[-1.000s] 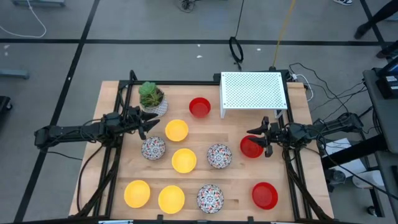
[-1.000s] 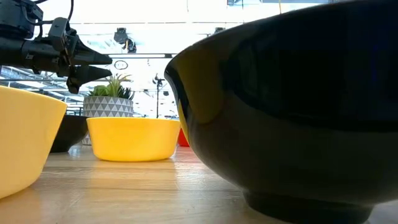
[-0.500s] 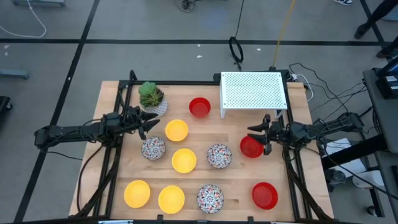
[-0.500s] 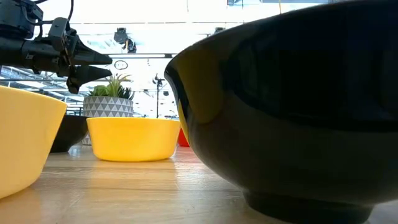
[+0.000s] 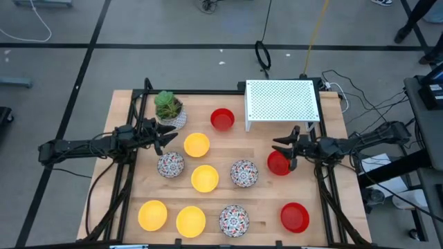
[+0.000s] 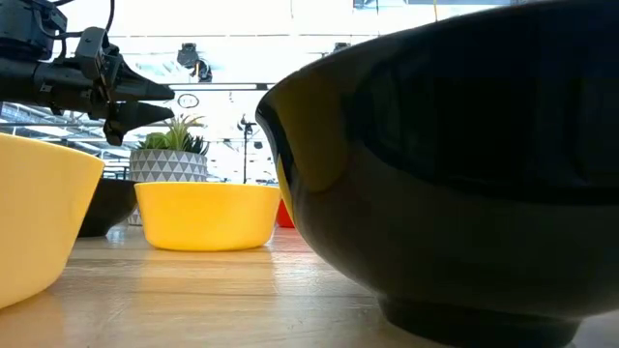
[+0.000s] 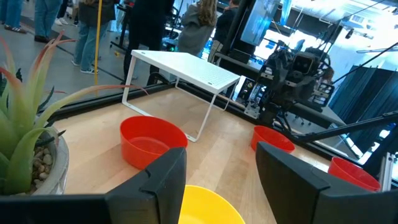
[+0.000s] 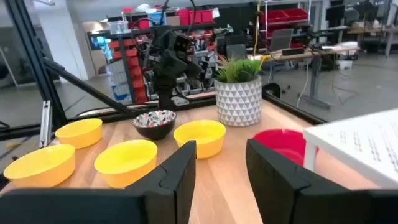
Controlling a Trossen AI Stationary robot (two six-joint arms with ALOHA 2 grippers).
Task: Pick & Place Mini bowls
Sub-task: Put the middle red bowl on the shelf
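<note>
From the low camera you get little: a dark bowl (image 6: 455, 164) pressed close hides most of the table, and a yellow bowl (image 6: 29, 213) is cut off at the edge. On your left, the left gripper (image 5: 160, 136) hovers with fingers apart just beside the plant pot (image 5: 168, 111) and the uppermost yellow bowl (image 5: 196, 144), holding nothing. The patterned bowls (image 5: 171, 164) and the remaining yellow ones crowd the middle and front, leaving bare wood (image 5: 266, 207) between them and the front red bowl (image 5: 294, 216). On your right, the right gripper (image 5: 285, 152) sits with fingers spread over a red bowl (image 5: 277, 164), below the white perforated stand (image 5: 280, 101).
</note>
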